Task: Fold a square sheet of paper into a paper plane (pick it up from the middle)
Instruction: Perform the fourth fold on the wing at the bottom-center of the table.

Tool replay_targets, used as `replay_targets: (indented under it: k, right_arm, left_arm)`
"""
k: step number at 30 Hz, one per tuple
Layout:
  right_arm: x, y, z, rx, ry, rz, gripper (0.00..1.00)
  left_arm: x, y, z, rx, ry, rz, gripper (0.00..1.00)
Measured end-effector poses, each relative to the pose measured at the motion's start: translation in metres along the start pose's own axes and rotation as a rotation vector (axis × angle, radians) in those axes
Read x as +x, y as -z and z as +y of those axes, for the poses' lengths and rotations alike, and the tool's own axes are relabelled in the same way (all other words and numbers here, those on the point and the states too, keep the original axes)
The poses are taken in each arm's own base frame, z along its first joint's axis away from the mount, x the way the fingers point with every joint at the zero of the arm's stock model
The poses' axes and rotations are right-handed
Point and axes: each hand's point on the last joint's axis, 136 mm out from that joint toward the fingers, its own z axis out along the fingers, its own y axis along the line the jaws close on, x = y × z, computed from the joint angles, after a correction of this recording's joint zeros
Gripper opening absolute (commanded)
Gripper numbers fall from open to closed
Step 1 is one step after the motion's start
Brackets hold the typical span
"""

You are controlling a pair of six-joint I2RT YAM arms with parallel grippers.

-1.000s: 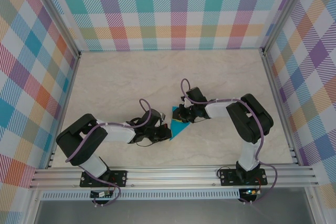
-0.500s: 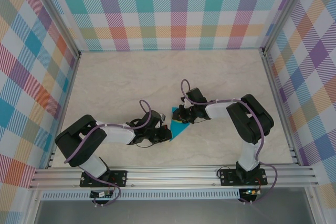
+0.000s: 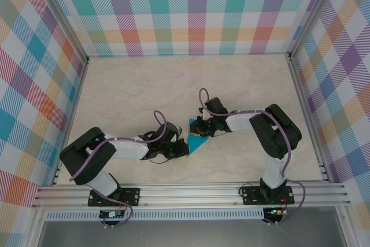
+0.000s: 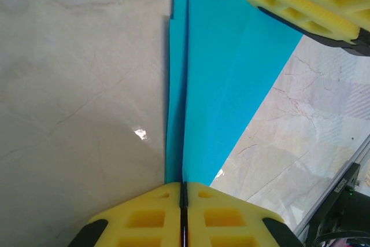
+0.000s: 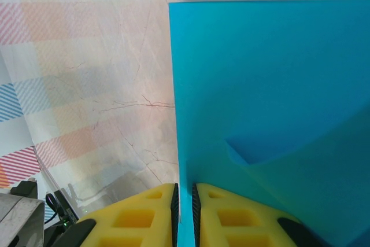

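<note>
Square sheet of paper [image 3: 198, 139] is spanning your 2 grippers lengthwise: left gripper [image 4: 182, 188] is pinching the near tip, right gripper [image 5: 185, 189] is part open at the paper.

Everything is brightly, evenly lit, and soft shadows and one small glare spot are seen on the table [image 4: 69, 56].

Cream marbled table [image 3: 127, 85] — veined, glossy, folded teal paper [image 3: 198, 141] near its middle
</note>
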Motion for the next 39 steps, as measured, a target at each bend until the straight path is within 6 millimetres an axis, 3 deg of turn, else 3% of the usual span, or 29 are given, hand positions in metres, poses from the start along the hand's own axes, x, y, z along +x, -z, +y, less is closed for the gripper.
replay_targets:
  k: [8, 33, 39]
  right_arm:
    - [0.001, 0.000, 0.000, -0.001, -0.001, 0.003, 0.17]
    - [0.001, 0.000, 0.000, -0.001, -0.001, 0.005, 0.17]
    - [0.002, 0.000, 0.000, -0.001, 0.001, 0.009, 0.17]
  left_arm:
    - [0.004, 0.003, 0.001, -0.010, -0.013, 0.008, 0.00]
    - [0.012, -0.007, -0.002, -0.085, -0.073, 0.057, 0.00]
    - [0.011, -0.002, -0.004, -0.112, -0.088, 0.033, 0.06]
